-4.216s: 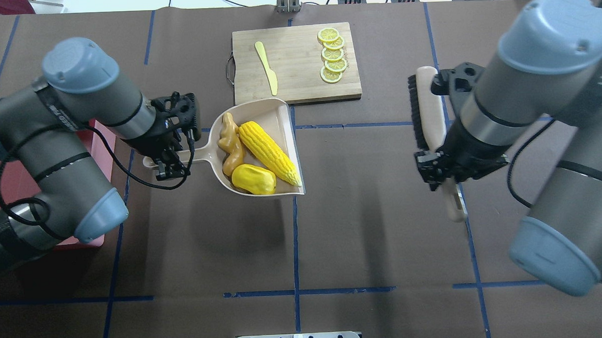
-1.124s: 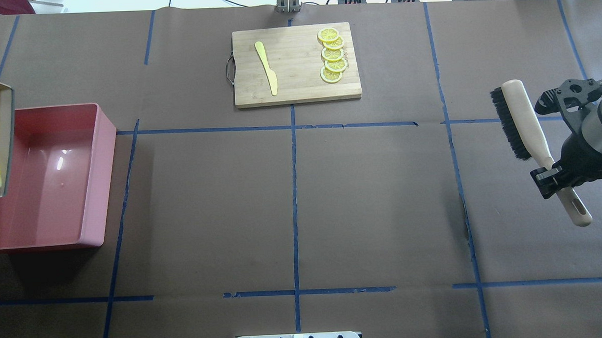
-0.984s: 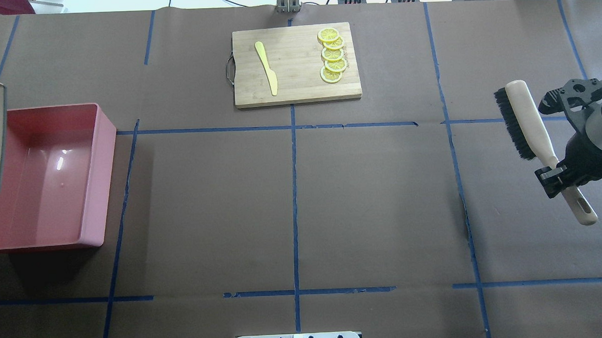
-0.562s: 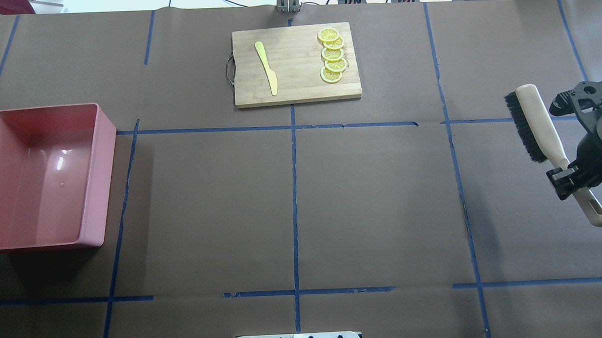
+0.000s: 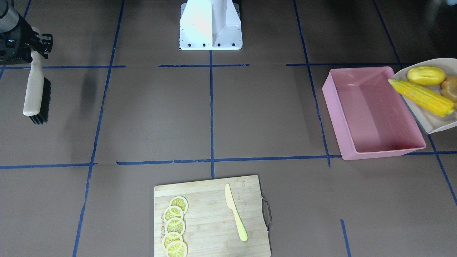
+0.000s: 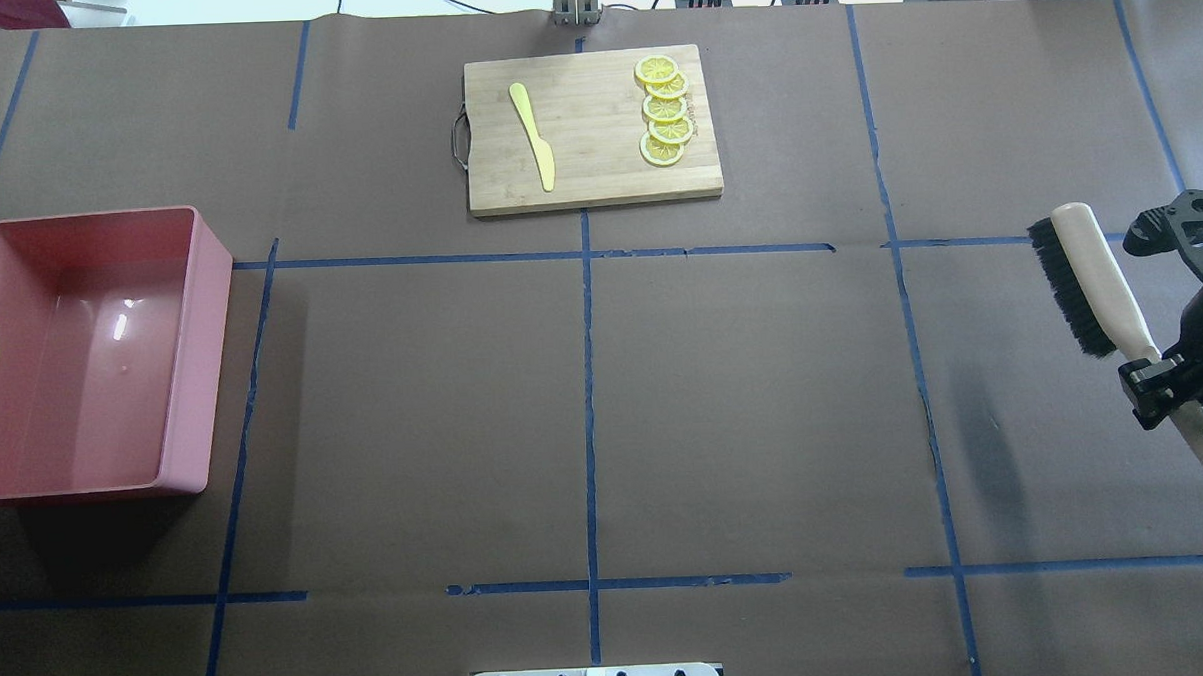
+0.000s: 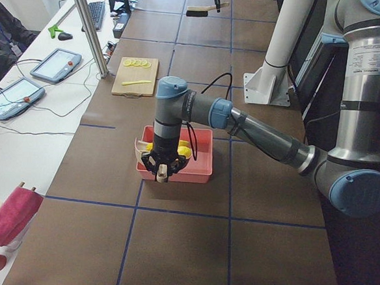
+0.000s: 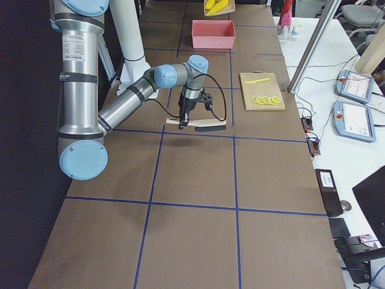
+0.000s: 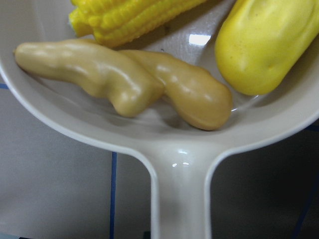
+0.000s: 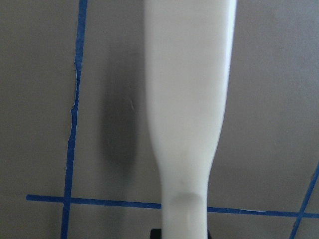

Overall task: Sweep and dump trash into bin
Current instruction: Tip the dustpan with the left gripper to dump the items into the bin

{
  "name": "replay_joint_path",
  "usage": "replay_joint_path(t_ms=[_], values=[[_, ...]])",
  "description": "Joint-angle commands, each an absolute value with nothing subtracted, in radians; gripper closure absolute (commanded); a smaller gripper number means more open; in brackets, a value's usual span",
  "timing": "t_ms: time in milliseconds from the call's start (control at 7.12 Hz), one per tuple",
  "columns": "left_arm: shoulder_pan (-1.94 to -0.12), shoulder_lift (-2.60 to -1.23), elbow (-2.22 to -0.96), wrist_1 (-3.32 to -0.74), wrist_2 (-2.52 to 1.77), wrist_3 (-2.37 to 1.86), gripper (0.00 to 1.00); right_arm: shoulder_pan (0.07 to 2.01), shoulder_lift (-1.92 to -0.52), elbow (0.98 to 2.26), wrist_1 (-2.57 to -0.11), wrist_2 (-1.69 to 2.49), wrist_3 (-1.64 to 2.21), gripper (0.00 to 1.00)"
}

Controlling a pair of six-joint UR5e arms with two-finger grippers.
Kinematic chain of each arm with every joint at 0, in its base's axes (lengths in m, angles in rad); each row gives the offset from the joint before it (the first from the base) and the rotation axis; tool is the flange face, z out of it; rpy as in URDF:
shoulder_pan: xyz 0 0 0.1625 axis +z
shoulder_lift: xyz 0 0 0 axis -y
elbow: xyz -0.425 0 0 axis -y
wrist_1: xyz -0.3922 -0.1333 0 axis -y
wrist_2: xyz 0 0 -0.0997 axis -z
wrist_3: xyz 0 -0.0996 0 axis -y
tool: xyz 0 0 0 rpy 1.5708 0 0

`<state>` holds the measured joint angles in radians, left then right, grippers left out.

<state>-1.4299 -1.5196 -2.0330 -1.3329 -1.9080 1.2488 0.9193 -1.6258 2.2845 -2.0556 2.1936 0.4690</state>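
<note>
Overhead view: bin [image 6: 212, 372] sits at the worktop's [image 6: 744, 393] 9 o'clock. Dustpan [image 5: 430, 121] hangs at the bin's 9 o'clock rim and holds all the trash: corn cob [image 5: 421, 96] with its tip over the bin's rim, lumpy yellow piece [image 5: 426, 75], and ginger root [image 5: 449, 89] nearest the handle. Left gripper [image 7: 162, 172] has its jaws closed on the dustpan handle. Cutting board [image 6: 596, 168] is at 12 o'clock, with knife [image 6: 533, 136] on it and lemon slices [image 6: 665, 111] in a row at the knife's 3 o'clock. Brush [image 6: 1100, 281] is at 3 o'clock, off the worktop, bristles facing 9 o'clock. Right gripper [image 6: 1159, 391] has its jaws clenched on the brush handle.
</note>
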Motion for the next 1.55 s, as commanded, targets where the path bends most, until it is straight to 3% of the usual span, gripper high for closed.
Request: replay_joint_path(t_ms=[0, 1124, 1405], values=[[-1.393, -1.522, -2.063, -1.303, -1.845, 1.239, 1.00, 0.922, -1.678, 2.250, -1.943, 2.198, 0.471, 0.97], [-1.358, -1.522, -2.114, -1.252, -1.720, 1.247, 1.00, 0.922, -1.698, 2.250, -1.910, 2.203, 0.477, 0.98], [-1.358, -1.525, -2.115, -1.244, -1.723, 1.247, 1.00, 0.920, -1.848, 2.165, -1.556, 2.197, 0.562, 0.99]])
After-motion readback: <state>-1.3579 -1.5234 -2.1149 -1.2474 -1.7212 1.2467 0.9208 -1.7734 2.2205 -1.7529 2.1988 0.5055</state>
